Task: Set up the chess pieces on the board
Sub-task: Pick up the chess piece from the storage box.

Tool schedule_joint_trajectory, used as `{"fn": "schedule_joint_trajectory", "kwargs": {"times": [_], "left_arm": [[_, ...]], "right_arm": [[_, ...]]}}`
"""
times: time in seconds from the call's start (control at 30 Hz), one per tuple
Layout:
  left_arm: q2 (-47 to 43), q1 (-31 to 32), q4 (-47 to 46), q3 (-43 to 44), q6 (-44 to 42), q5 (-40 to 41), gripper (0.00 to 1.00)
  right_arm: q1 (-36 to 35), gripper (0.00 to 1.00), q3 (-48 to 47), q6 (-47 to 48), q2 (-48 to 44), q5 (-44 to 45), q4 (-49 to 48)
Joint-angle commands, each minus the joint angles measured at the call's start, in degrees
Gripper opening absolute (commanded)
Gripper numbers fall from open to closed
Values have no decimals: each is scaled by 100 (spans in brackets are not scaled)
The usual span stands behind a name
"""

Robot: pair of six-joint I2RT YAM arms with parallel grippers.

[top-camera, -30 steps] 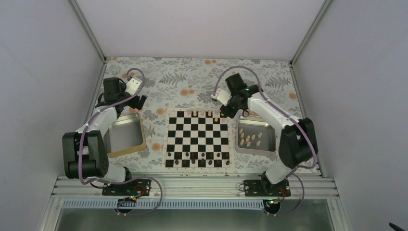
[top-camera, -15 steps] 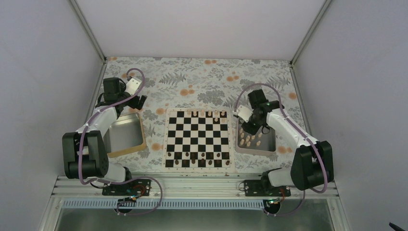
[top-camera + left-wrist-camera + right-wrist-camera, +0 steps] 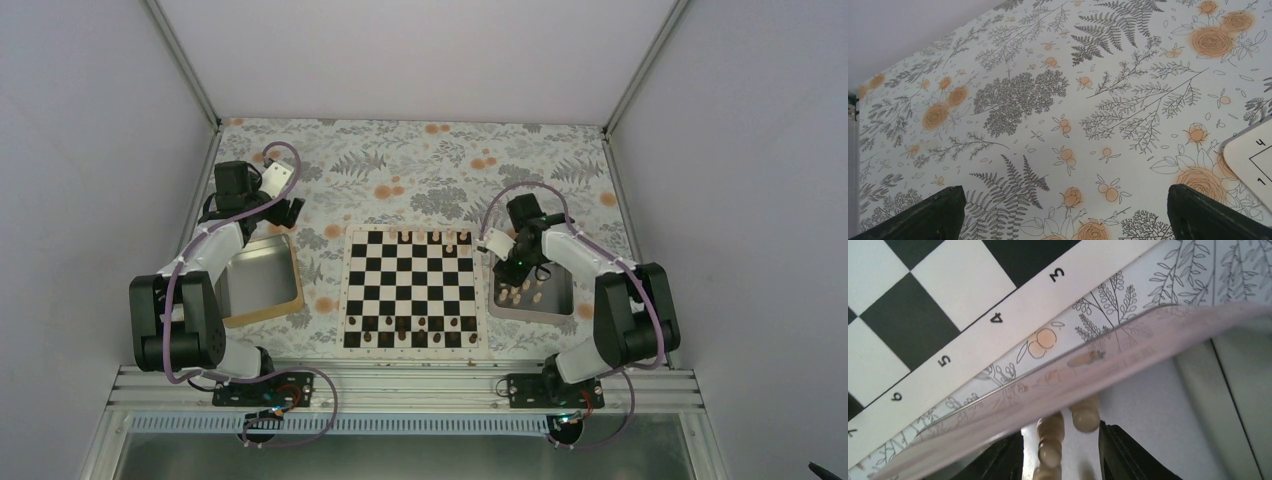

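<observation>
The left gripper (image 3: 291, 212) hung over the flowered cloth (image 3: 420, 170) beyond the far corner of the wood-rimmed tray (image 3: 297, 283), its jaws spread as wide as they go and nothing between them. Its wrist camera saw only cloth under the fingers, with a corner of the board (image 3: 1254, 156) at the right edge. No chessman lay near that hand.

In the middle, the board lay flat on the cloth. A few pale men stood along its far rows, and dark chessmen (image 3: 402, 332) stood along its near rows.

Just right of the board sat the steel tray (image 3: 566, 300), and some of the pale chess pieces (image 3: 516, 292) lay loose inside it. The right gripper (image 3: 516, 266) was down at the tray's far left part, next to the board's edge. Its jaws stood partly apart. In the wrist view two pale pieces lay in the gap between the fingers (image 3: 1127, 456), close against the tray's shiny wall. A sliver of tray floor showed beside them, and I could not tell whether either pad touched one. None was lifted.
</observation>
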State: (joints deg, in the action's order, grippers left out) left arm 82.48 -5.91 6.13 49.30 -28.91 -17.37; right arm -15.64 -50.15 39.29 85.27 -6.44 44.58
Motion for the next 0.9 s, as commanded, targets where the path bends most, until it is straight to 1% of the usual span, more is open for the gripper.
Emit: {"fn": "schedule_joint_trajectory", "kwargs": {"times": [0.0,0.23,0.33,0.67,0.87], "left_arm": [[-69,-30,-24,124,34,-2,100],[23,-31,-72,115,18,23,100],[59,-30,-86,107,9,29,100],[87,-30,-97,97,-18,27,100],[115,-29,-95,97,-19,15,100]], "right_arm": [[91,40,-124,38,290,-262,-326],[231,39,-289,44,474,-241,-358],[278,36,-379,35,534,-278,-383],[285,18,-556,57,736,-358,-278],[313,11,-525,48,604,-224,-345]]}}
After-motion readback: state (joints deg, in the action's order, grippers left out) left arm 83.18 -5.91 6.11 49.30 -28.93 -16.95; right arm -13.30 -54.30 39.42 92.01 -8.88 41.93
